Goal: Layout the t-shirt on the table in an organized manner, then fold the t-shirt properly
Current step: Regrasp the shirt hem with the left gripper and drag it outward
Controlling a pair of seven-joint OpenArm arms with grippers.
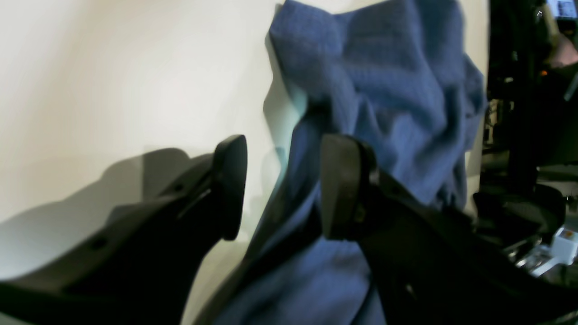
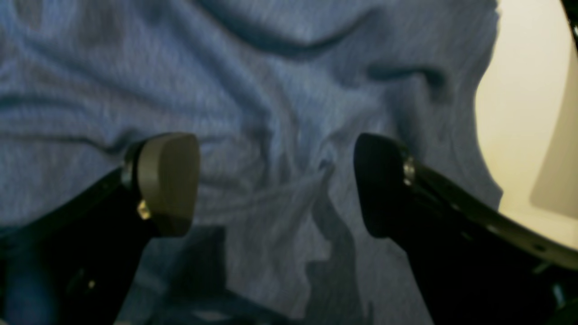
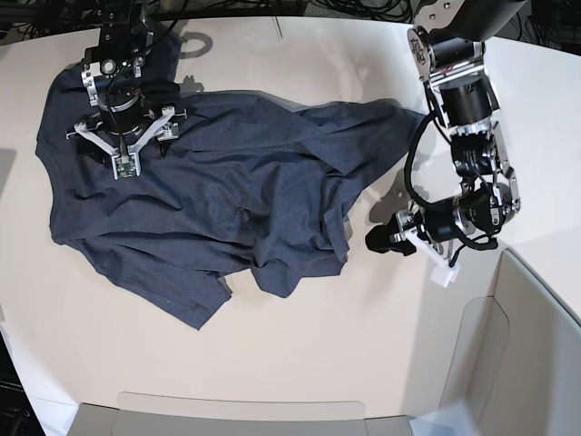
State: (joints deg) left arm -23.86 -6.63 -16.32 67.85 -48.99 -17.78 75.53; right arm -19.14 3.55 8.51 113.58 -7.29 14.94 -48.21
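Left gripper (image 1: pixel 282 189): jaws parted, holding nothing, low beside the shirt's (image 3: pixel 209 200) right-hand edge, near the table's (image 3: pixel 300 354) right side. Right gripper (image 2: pixel 275 185): jaws wide, empty, above rumpled cloth at the far left corner. Shirt: spread crumpled across the table's left and middle. Lettering not visible; wrist views blurred.

One t-shirt (image 3: pixel 209 195), two claws (image 3: pixel 374 238) (image 3: pixel 124 136), one table (image 3: pixel 300 345)
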